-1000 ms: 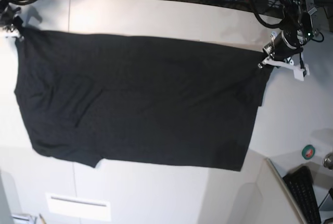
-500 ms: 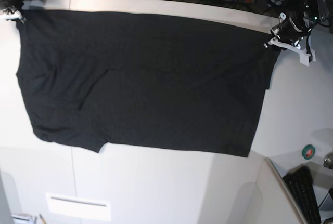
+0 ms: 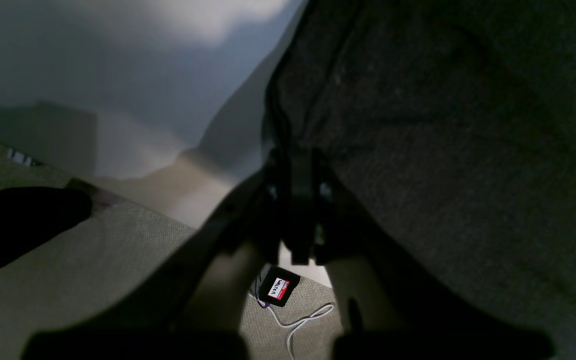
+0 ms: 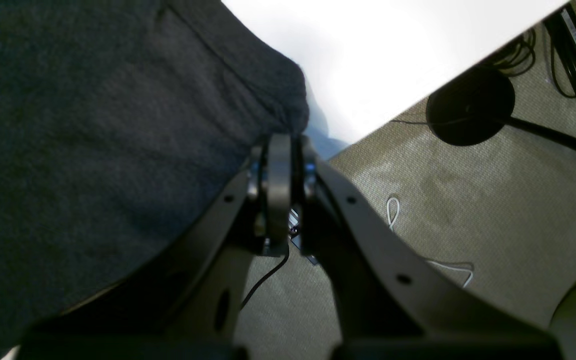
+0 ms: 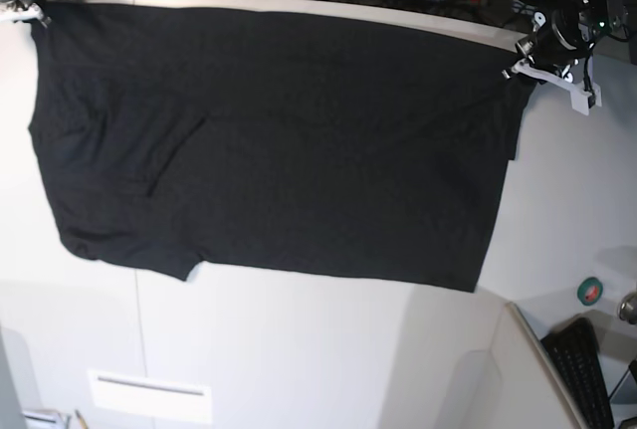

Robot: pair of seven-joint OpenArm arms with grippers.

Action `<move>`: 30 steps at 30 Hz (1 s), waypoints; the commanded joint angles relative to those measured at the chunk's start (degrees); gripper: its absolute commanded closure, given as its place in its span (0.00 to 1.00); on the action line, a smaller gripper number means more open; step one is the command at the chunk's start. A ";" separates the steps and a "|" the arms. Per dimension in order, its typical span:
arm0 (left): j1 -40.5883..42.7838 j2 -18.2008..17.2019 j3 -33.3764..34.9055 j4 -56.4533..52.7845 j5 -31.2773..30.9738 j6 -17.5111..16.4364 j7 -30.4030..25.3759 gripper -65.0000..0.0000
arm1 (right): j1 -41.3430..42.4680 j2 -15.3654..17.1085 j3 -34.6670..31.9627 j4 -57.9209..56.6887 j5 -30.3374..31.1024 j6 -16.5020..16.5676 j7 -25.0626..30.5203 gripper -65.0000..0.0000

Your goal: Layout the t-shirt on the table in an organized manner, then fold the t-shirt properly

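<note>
Layout step. Left claw (image 5: 525,59) and right claw (image 5: 22,13) each clamped on a shirt (image 5: 269,140) corner, cloth stretched above the worktop (image 5: 299,349). Next, likely: release it.

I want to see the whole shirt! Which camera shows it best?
The base view: the whole shirt shows there, spread out black, held at two corners. The left wrist view and right wrist view each show only dark cloth close up beside an end effector.
</note>
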 commanded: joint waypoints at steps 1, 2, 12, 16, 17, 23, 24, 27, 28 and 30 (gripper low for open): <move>0.45 -0.81 -0.44 0.74 -0.32 -0.25 -0.60 1.00 | -0.37 0.66 0.40 1.02 0.09 0.20 0.70 1.00; 0.45 -0.89 -0.44 0.74 -0.32 -0.25 -0.51 1.00 | -0.37 0.22 0.49 1.02 0.09 0.20 0.70 1.00; 1.24 -0.54 -8.88 0.92 -0.32 -0.25 -0.42 0.38 | -0.54 -1.37 2.69 4.53 0.17 0.20 1.05 0.39; 0.89 -0.81 -15.38 0.92 -0.32 -0.33 -0.42 0.14 | -0.19 -2.51 7.26 9.10 0.09 0.20 1.05 0.44; 0.72 -0.81 -16.79 0.92 -0.32 -0.33 -0.51 0.13 | -0.10 -2.25 7.70 9.81 0.09 0.20 1.05 0.44; -1.66 -0.89 -20.22 0.83 -0.67 -4.20 -0.60 0.14 | 8.25 6.11 5.41 8.58 -0.18 0.20 1.14 0.43; -2.10 -0.81 -20.13 1.09 -0.67 -7.02 -0.51 0.14 | 11.33 8.30 4.01 6.03 -0.18 0.20 1.14 0.43; -2.54 -0.45 -20.04 1.53 -0.67 -11.24 -0.51 0.14 | 21.96 15.51 -0.39 -4.87 -0.18 0.29 1.23 0.43; -2.63 -0.45 -20.22 1.53 -0.67 -12.03 -0.51 0.14 | 25.48 17.71 -1.88 -9.09 -0.18 0.29 1.40 0.43; -2.63 -0.45 -20.30 1.27 -0.67 -12.99 -0.60 0.14 | 33.22 22.28 -7.86 -20.26 -0.26 0.29 4.57 0.43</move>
